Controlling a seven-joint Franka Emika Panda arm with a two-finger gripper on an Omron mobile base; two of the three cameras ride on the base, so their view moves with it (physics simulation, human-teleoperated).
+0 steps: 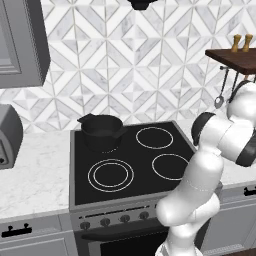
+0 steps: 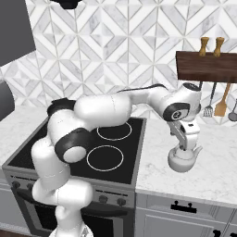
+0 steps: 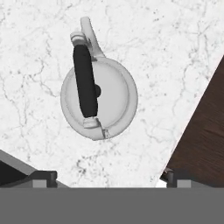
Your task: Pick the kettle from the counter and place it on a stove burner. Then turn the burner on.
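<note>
The arm (image 2: 99, 111) is showing smooth, glossy white shells built from rounded, tube-like segments, bulging at lower left of the right base frame. Dark grey to black bands are ringing its joints, one wrapping the elbow at left and another capping the round wrist at right. The gripper (image 2: 185, 143) is showing as a white block beneath that wrist.

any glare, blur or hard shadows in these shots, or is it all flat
Left base view: even, flat light, no glare on the black cooktop, everything sharp. Right base view: soft shade only under the kettle on the counter. Hand view: crisp, the kettle casts hardly any shadow; the open tool has its tips at the bottom edge.
</note>
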